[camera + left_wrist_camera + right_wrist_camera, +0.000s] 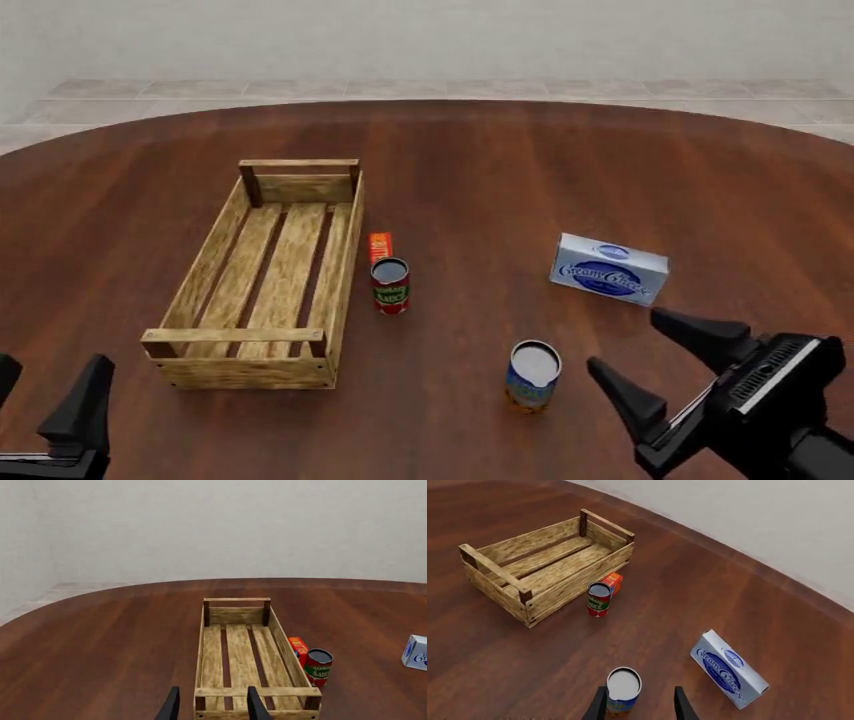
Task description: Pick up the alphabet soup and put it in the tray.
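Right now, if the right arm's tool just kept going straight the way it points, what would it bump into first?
Most likely the alphabet soup. In the right wrist view the can stands upright just ahead of the open right tool, nearer one finger than the other. Depth is hard to judge, so it could clip the can's side.

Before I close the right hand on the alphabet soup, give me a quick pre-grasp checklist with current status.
1. Right hand open: ok.
2. Alphabet soup upright: ok.
3. Can centred between the fingers: not ok, it sits toward one finger in the right wrist view.
4. Cream cheese box apart from the can: ok.
5. Tray holds nothing: ok.
6. Left hand open, away from the can: ok.
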### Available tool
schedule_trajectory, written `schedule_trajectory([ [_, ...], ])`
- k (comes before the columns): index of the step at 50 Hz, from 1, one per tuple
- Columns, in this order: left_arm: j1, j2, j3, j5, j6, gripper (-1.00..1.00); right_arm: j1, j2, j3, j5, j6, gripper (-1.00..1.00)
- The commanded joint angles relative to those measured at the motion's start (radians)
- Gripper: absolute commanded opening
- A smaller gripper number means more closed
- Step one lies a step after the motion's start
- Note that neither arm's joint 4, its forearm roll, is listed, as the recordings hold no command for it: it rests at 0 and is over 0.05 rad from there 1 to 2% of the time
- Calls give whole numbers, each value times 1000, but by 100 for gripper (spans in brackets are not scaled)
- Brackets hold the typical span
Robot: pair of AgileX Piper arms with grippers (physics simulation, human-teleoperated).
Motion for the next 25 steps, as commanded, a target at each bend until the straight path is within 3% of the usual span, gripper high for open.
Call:
schedule_trajectory([
  [1,0,0,0,0,0,100,12,39,10,-39,-5,100],
  [25,0,0,0,0,0,100,26,109,42,-128,-13,100],
])
